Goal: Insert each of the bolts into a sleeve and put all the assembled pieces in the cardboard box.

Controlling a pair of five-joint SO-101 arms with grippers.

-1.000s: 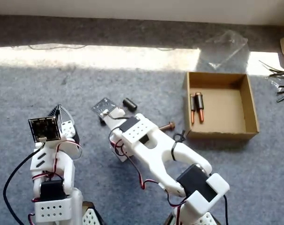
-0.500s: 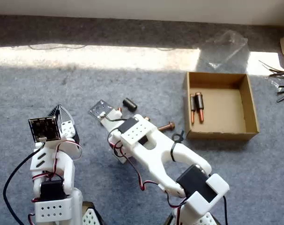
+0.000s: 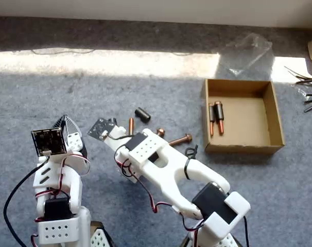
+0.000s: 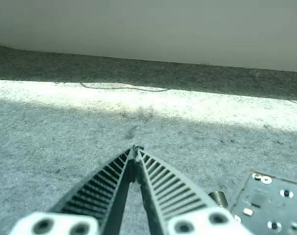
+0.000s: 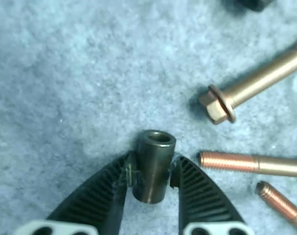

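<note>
The right pincer (image 5: pixel 151 164) has swung away from the cardboard box (image 3: pixel 273 110), still part open around a dark sleeve (image 5: pixel 153 166) just beside three loose bolts (image 5: pixel 246 163); I think a bolt goes in next. The left pincer (image 4: pixel 135 152) is shut, empty

Left of the cardboard box (image 3: pixel 243 149), the right arm (image 3: pixel 163 162) covers one end of a long bolt (image 3: pixel 131 125) and all but one end of a second bolt (image 3: pixel 160 132). Inside the box, two assembled pieces (image 3: pixel 219 118) are too small for detail. Right of the box, thin dark items (image 3: pixel 311 100) are cut off by the frame edge. Right wrist view: the right gripper (image 5: pixel 152 161), part open around a sleeve (image 5: pixel 153 176), loses its finger bases at the frame edge; a flanged bolt (image 5: pixel 256 78), a threaded bolt (image 5: pixel 246 163), a bolt tip (image 5: pixel 281 205) and a black sleeve (image 5: pixel 256 4) also run off frame. Left wrist view: a circuit board (image 4: pixel 273 205) is cropped, and a metal cylinder (image 4: pixel 218 198) sits partly behind a finger of the closed left gripper (image 4: pixel 135 148).
</note>
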